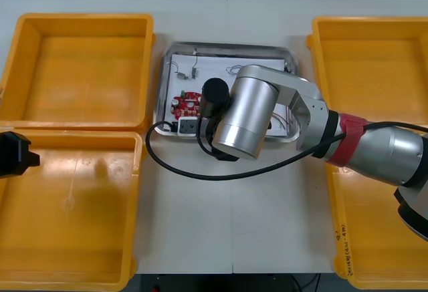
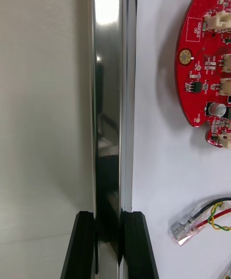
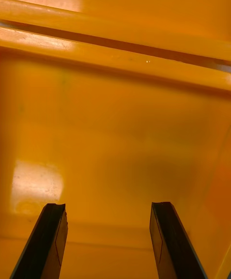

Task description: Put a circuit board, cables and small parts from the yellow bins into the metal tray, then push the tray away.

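The metal tray [image 1: 289, 57], white inside, lies between the yellow bins. In it are a round red circuit board [image 1: 186, 103], a small cable [image 1: 189, 71] and a red and yellow cable [image 2: 211, 214] with a clear plug. My right arm reaches over the tray's near edge. In the right wrist view my right gripper [image 2: 109, 219] is shut on the tray's shiny rim [image 2: 108, 91], one finger on each side, with the circuit board [image 2: 207, 67] just inside. My left gripper [image 3: 108, 211] hangs open over the near left bin [image 3: 115, 139], holding nothing.
A black cable [image 1: 200, 173] loops from the right arm over the bare table in front of the tray. Two yellow bins [image 1: 73, 71] stand on the left and two more [image 1: 374, 58] on the right. The left gripper [image 1: 23, 155] sits at the left edge.
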